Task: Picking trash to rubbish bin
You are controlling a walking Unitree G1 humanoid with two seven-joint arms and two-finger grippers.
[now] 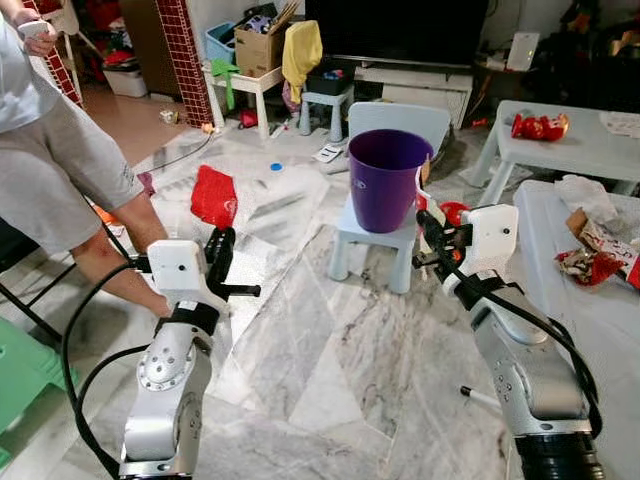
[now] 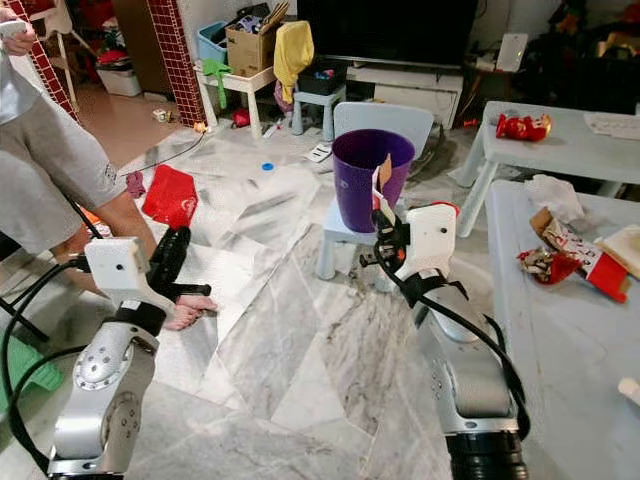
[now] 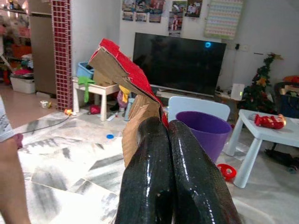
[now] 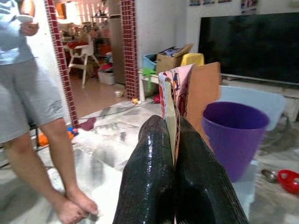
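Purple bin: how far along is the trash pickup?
Nothing can be seen inside the purple bin, which stands on a small chair. In hand: left tool grips red cardboard; right tool grips a printed card scrap near the rim. Left: dropping both, then wrappers on the table.

One purple bin (image 1: 385, 178), two end effectors, two white tables, one person (image 1: 60, 170)

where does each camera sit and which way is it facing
Left eye: head camera, looking forward and down at the purple bin on a small chair; both silver arms show.
Right eye: same scene, same arms.
Left wrist: looks along the left gripper, shut on red cardboard, toward the bin.
Right wrist: looks along the right gripper, shut on a printed card.
Both wrist views share the bin.
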